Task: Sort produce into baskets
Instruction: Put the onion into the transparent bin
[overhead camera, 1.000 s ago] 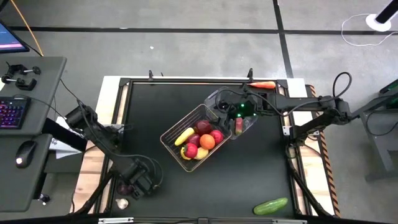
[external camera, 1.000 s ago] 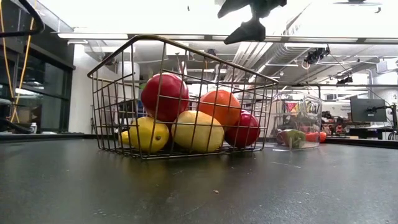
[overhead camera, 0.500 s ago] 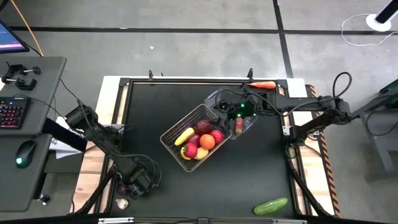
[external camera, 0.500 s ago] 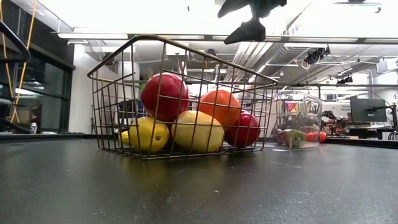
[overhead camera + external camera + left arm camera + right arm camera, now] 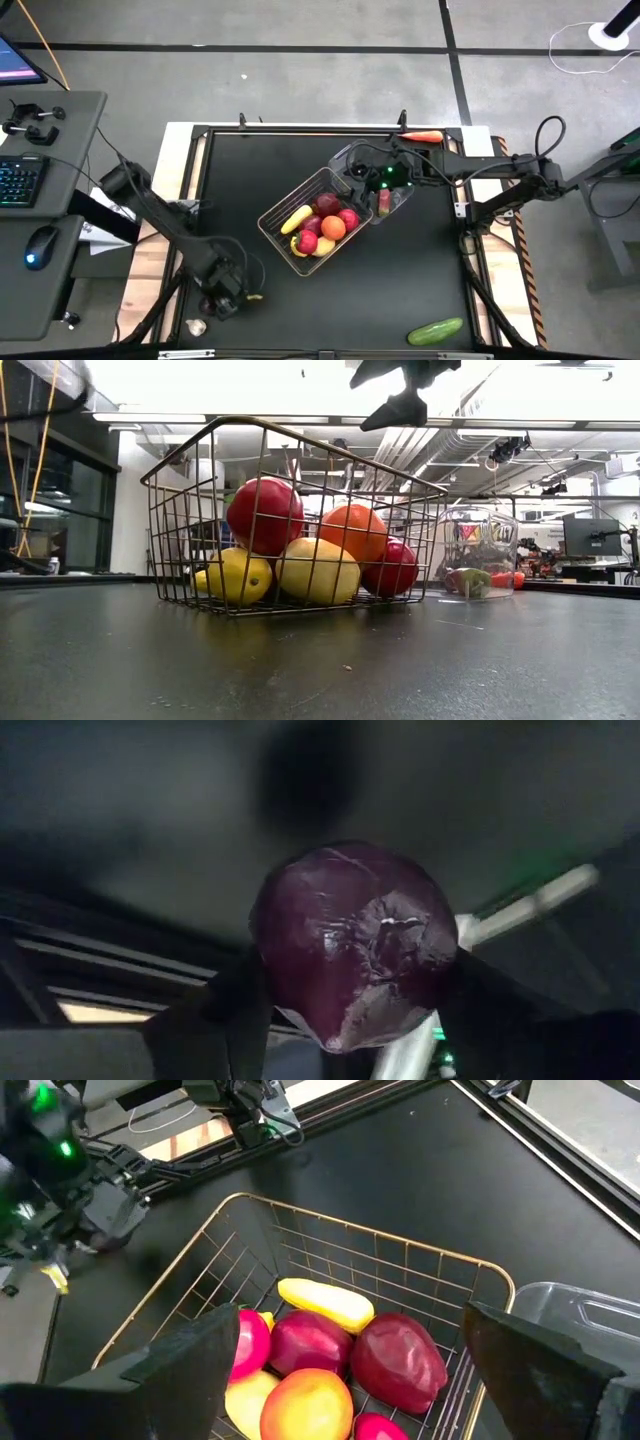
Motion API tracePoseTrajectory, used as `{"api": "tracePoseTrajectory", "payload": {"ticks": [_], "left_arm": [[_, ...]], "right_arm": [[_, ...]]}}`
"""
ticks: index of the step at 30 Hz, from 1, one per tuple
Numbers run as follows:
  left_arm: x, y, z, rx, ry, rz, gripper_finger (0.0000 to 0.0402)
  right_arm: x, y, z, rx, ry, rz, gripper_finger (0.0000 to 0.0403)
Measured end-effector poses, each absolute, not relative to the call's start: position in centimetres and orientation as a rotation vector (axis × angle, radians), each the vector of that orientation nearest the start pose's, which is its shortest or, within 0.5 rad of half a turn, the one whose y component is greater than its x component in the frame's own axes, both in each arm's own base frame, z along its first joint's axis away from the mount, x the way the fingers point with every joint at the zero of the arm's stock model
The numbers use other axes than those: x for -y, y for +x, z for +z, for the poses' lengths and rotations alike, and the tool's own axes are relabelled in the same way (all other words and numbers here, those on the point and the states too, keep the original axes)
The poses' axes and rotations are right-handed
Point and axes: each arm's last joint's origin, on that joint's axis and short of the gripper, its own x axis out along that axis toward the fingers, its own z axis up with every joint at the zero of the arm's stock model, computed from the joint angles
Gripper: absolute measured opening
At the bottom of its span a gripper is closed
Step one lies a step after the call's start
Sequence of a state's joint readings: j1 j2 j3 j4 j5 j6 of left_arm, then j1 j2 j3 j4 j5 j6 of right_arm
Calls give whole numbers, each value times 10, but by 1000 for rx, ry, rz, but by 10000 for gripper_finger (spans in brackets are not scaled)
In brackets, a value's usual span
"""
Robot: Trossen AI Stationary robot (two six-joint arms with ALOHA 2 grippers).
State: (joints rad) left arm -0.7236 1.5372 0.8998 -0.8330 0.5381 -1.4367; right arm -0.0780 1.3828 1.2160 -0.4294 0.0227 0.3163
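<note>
The left gripper (image 5: 222,298) sits at the near left of the surface (image 5: 250,180), its fingers (image 5: 215,1020) closed around a purple onion (image 5: 355,945), one on each flank. The onion looks light, hard and glossy, so it could slip; a hold across its widest part seems safest. The right gripper (image 5: 372,172) hangs wide open and empty above the wire basket (image 5: 275,215) and the clear tub (image 5: 400,203), mid-surface. A cucumber (image 5: 436,330) lies near right.
</note>
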Motion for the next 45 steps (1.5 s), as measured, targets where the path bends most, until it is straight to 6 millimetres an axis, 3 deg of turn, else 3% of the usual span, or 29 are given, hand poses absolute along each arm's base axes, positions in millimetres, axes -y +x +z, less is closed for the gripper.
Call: {"api": "tracePoseTrajectory", "payload": {"ticks": [4,10,15,18,25,29,35,40,45], "left_arm": [[153,186,220,-1726,-914,286,200],[97,195,292,-1207,-1016,336,200],[56,217,325,-896,-929,361,200],[35,244,328,-787,-863,321,200],[-24,322,313,-664,-721,245,200],[-60,367,313,-569,-605,235,200],[-106,420,311,-489,-485,262,202],[-135,450,299,-463,-476,289,288],[-144,462,287,-523,-587,155,357]], "right_arm": [[24,301,329,-559,367,-183,372],[22,298,346,-519,374,-162,372],[22,289,371,-445,371,-148,372],[21,278,389,-383,370,-137,372],[19,241,425,-236,362,-143,372],[20,226,435,-179,354,-209,372],[22,220,439,-147,346,-281,372],[22,222,437,-160,349,-297,372],[22,221,435,-170,373,-304,372]]}}
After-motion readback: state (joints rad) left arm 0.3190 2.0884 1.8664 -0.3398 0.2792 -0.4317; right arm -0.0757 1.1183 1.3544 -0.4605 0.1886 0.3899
